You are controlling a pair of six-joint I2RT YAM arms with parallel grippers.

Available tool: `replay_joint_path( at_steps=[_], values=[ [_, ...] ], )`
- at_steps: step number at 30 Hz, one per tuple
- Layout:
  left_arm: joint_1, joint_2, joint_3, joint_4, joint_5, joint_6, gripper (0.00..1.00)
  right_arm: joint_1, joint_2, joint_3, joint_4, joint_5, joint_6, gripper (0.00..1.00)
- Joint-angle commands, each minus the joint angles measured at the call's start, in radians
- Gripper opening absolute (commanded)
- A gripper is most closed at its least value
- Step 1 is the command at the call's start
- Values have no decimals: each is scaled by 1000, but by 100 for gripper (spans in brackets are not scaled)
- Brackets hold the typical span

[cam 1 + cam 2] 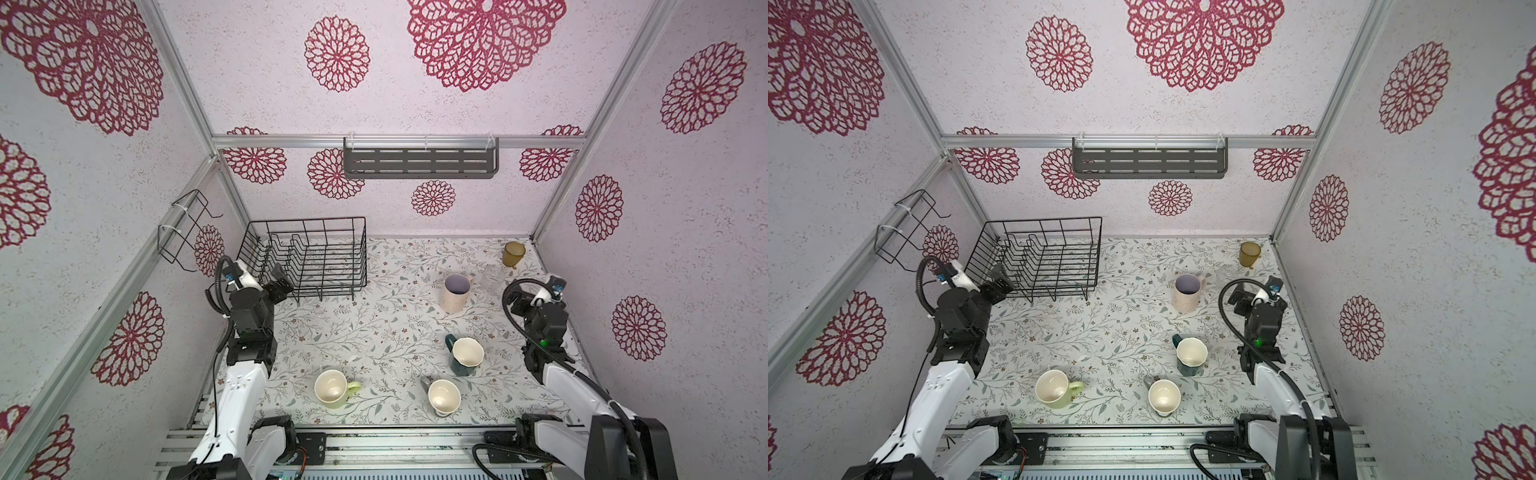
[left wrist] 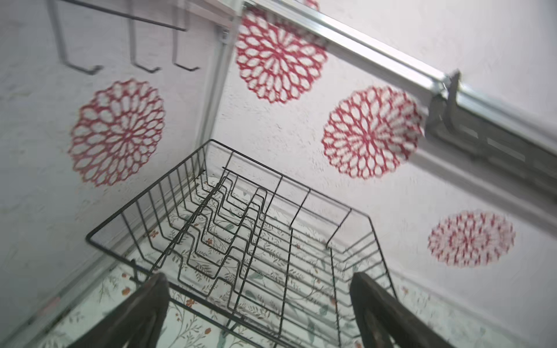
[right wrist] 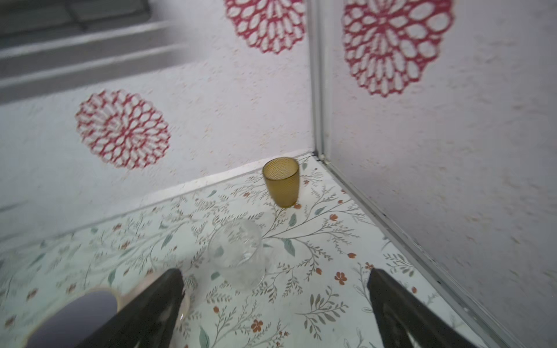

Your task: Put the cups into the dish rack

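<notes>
Right of centre in a top view, clear glass point(image 1: 493, 279) likely first pick (dish rack point(image 1: 316, 266) bare); left gripper point(image 2: 259, 277), right gripper point(image 3: 275, 272) spread.

we count six cups: one teal mug point(image 1: 465, 357), one yellow-green mug point(image 1: 332, 388), one grey mug point(image 1: 444, 397), one pink mug point(image 1: 456, 293), one amber tumbler point(image 1: 513, 254), one clear glass point(image 1: 493, 279). we also count one dish rack point(image 1: 332, 253), one grey slotted shelf point(image 1: 419, 162), one small wire holder point(image 1: 187, 228).
</notes>
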Motion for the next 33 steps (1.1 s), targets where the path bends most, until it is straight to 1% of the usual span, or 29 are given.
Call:
replay_joint_path(
  at_steps=[1,2,3,5,8,10,13,17,19,21,25,29,33],
  values=[
    [19,7,-13,-241,-90,-243,97,-5,-55,68,-372,180,194,99],
    [22,11,-11,-228,-16,-203,97,-5,-72,64,-387,172,212,99],
    [22,18,-3,-226,36,-192,97,-7,-86,55,-392,163,244,99],
    [20,47,28,-234,139,-170,97,-24,-107,34,-359,60,279,99],
    [-2,108,119,-341,227,-153,97,-23,-82,91,-440,5,333,95],
    [-38,136,160,-386,268,-139,97,-16,-31,149,-489,-62,343,93],
    [-128,175,213,-428,282,-105,97,19,33,231,-547,-157,310,93],
    [-246,270,331,-518,259,-42,97,88,49,267,-606,-152,267,93],
    [-288,326,386,-564,242,-17,97,98,49,271,-618,-161,258,93],
    [-324,390,424,-573,235,15,97,98,45,280,-639,-174,249,92],
    [-371,526,503,-542,324,96,97,99,27,271,-655,-175,245,93],
    [-383,680,619,-559,379,93,97,100,35,304,-693,-191,218,92],
    [-405,818,762,-633,394,106,97,100,23,316,-710,-194,226,92]
  ],
)
